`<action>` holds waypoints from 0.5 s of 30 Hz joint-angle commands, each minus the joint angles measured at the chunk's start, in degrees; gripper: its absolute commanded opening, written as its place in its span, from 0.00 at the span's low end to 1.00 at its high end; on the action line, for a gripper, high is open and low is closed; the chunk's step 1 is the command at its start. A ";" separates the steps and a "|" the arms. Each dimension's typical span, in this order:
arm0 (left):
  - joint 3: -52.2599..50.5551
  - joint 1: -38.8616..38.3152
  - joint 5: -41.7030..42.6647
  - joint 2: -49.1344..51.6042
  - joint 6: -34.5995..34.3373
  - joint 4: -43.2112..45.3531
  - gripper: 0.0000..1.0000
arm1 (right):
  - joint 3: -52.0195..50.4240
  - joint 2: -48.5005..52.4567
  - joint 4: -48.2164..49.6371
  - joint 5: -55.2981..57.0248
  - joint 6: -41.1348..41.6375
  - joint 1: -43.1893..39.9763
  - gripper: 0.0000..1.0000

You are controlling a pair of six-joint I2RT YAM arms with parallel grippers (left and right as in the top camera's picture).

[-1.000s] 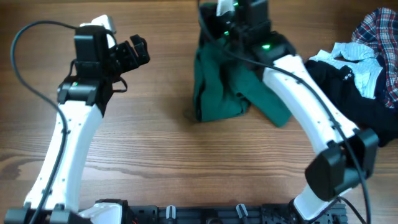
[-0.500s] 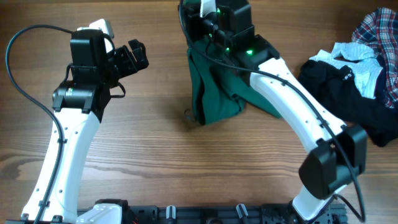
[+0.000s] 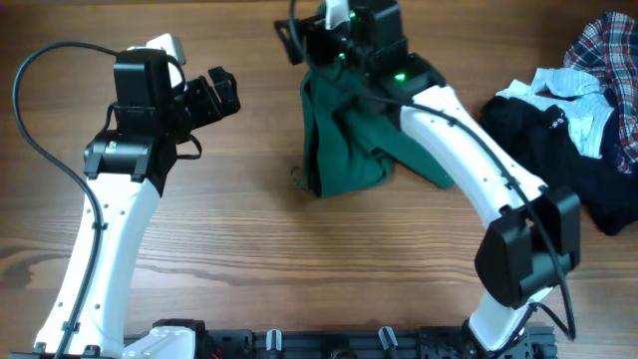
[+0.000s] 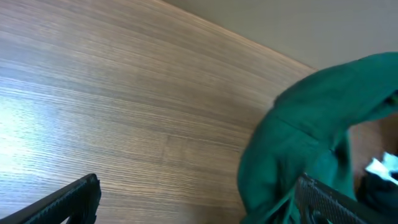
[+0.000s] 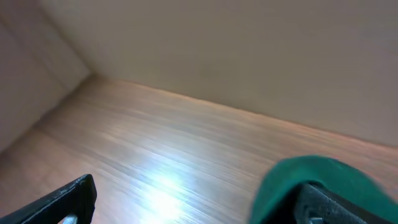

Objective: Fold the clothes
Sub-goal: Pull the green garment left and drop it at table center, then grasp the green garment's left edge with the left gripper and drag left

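– Starting with the surface: what lies under the arms?
– One wooden table point(image 3: 239, 229), brown grain running side to side, fills the overhead view. The wrist views show a plain beige wall point(image 5: 249, 50) rising just past its far edge.
– Left gripper?
– The left gripper point(image 3: 219, 92) hangs over bare wood on the left half, jaws spread wide, nothing between them and nothing touched. Its wrist view shows the dark green garment point(image 4: 298, 143) off to its right, apart from it.
– Right gripper?
– The right gripper point(image 5: 196, 190) is reached out to the far edge at centre, over the top end of the dark green garment. Its jaws stand wide apart with table and some green cloth showing between them. Green cloth bunches by the finger point(image 5: 336, 205) at the right of its wrist view. Whether it touches, I cannot tell. No grip on it.
– The clothes?
– The dark green garment lies crumpled at centre, and the right arm point(image 3: 464, 150) crosses its right side. The rest are heaped at the right edge, well apart from both grippers. The black garment point(image 3: 548, 150) is lowest and widest, the plaid shirt point(image 3: 608, 45) lies at the far corner, and the small white piece point(image 3: 553, 85) rests on the black one.
– Anything else?
– A black cable point(image 3: 40, 58) loops off the left arm point(image 3: 110, 229). A black mounting rail point(image 3: 299, 344) runs along the near edge.
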 commanded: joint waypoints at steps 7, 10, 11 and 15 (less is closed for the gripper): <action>0.96 -2.84 4.83 -0.68 0.96 1.84 0.99 | 1.05 -15.39 -7.13 -5.40 -2.34 -12.83 1.00; 0.96 -4.24 4.85 -0.02 0.96 3.58 0.99 | 1.05 -16.24 -10.36 -5.64 -2.34 -14.95 1.00; 0.96 -4.90 4.87 0.31 0.94 4.02 0.99 | 1.03 -16.17 -11.74 -5.03 -2.29 -15.47 1.00; 0.94 -10.80 4.66 4.83 1.25 4.33 0.97 | 0.96 -14.56 -21.97 0.55 -2.36 -18.23 1.00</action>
